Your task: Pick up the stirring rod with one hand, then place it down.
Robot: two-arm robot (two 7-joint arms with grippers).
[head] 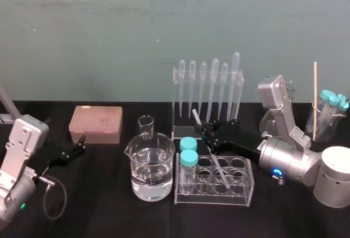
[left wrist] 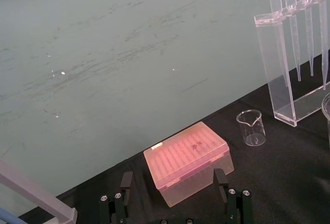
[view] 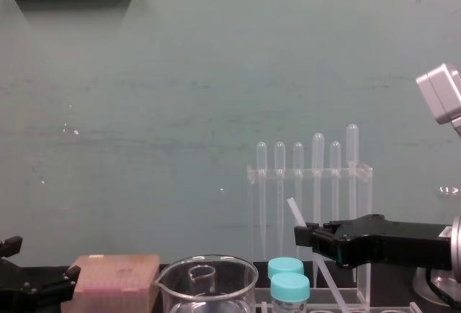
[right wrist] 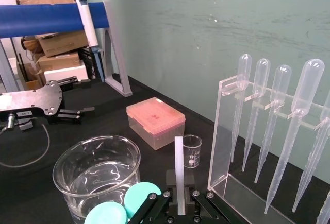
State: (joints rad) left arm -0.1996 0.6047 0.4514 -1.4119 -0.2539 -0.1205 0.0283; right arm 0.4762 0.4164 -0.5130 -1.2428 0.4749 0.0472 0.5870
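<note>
The stirring rod (head: 214, 158) is a thin translucent-white stick that leans with its lower end in the clear tube rack (head: 240, 193) and its upper end pointing toward the pipette stand. My right gripper (head: 206, 129) reaches in from the right and is shut on the rod's upper part. The right wrist view shows the rod (right wrist: 179, 172) upright between the black fingers (right wrist: 167, 183). From the chest view, the rod (view: 294, 209) sticks out above the right gripper (view: 305, 237). My left gripper (head: 81, 145) rests at the table's left, open and empty, facing the pink box.
A large beaker of water (head: 150, 168) and a small beaker (head: 146, 127) stand left of the rack. Two teal-capped tubes (head: 188, 160) sit in the rack's left end. The pipette stand (head: 208, 93) is right behind, the pink tip box (head: 95, 123) back left, and glassware (head: 328, 119) at far right.
</note>
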